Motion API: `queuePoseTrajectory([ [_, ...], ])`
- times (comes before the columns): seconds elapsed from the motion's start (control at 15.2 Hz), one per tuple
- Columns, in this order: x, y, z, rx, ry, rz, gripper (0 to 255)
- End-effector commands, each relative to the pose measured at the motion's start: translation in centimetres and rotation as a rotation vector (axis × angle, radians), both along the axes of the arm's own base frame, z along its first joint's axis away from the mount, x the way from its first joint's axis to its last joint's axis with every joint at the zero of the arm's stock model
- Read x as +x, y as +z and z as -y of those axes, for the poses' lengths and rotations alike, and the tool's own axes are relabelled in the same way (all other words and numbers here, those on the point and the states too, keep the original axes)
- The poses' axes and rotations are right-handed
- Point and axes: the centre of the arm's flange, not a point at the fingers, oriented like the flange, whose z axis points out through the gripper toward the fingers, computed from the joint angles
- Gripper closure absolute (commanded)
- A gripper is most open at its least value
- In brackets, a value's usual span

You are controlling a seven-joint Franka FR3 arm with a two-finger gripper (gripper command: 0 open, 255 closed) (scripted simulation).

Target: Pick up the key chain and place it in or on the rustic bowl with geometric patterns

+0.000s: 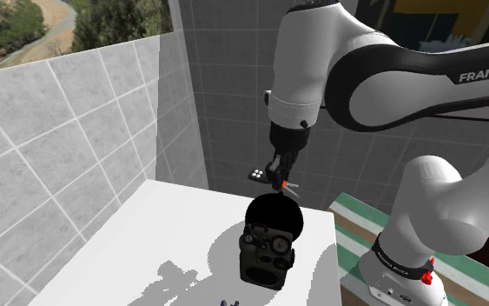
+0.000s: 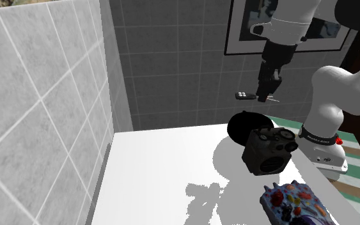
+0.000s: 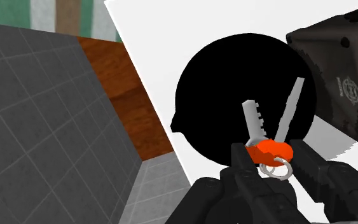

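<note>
Gripper (image 1: pixel 280 179) clasps key chain (image 3: pixel 270 150) (orange tag) above black bowl (image 3: pixel 215 89); table (image 1: pixel 138 252) white

A room in a house, tiled like a bathroom or kitchen. Pale grey tiles (image 1: pixel 51 130) cover one wall and darker tiles (image 2: pixel 172 64) the next, meeting at a white surface (image 2: pixel 172 166). A framed picture (image 2: pixel 242 32) hangs there. A striped rug (image 1: pixel 355 213) lies on the wood floor (image 3: pixel 126 102).
</note>
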Motion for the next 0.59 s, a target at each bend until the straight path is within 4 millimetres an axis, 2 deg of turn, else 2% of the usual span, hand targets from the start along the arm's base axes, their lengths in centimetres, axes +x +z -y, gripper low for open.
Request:
queuePoseTrajectory([
  [0.0, -0.4, -0.7, 0.2, 0.0, 0.0, 0.0, 255],
  [0.53, -0.4, -4.9, 0.2, 0.0, 0.0, 0.0, 255],
])
